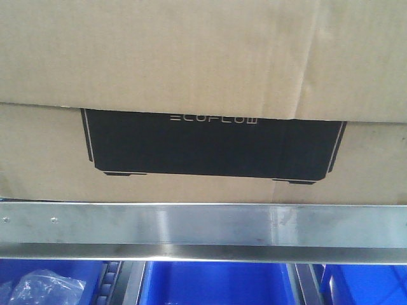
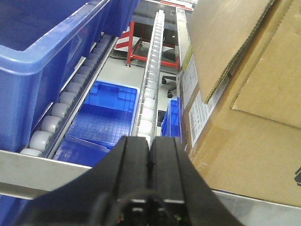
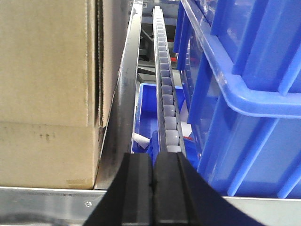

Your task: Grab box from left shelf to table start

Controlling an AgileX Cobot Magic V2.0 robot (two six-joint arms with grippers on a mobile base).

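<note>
The box (image 1: 203, 63), a brown carton with a black ECOFLOW panel (image 1: 213, 143), sits on the shelf ahead just behind its silver front rail (image 1: 203, 225), which it nearly touches. It fills your front view from edge to edge. It has not been lifted, and the table it is bound for appears in no view.

Your left gripper (image 2: 149, 155) hangs just off the carton's left side with its fingers pressed together on nothing. Your right gripper (image 3: 154, 174) does the same off the right side. The flanking stance looks deliberate. The carton is far too wide for either pair of fingers, so the likely plan is to clamp it between the two arms and draw it out over the rail.

The front camera gives you the printed face and the rail, plus blue bins (image 1: 210, 283) and a clear plastic bag (image 1: 44, 286) on the level below, but neither gripper. Only the wrist cameras show the gaps you have to work in. On the left, a roller track (image 2: 150, 84) and a blue bin (image 2: 42, 56) run beside a labelled side wall with a loose flap. On the right, another roller track (image 3: 164, 94) and a tall blue bin (image 3: 244, 94) crowd the carton's corner.
</note>
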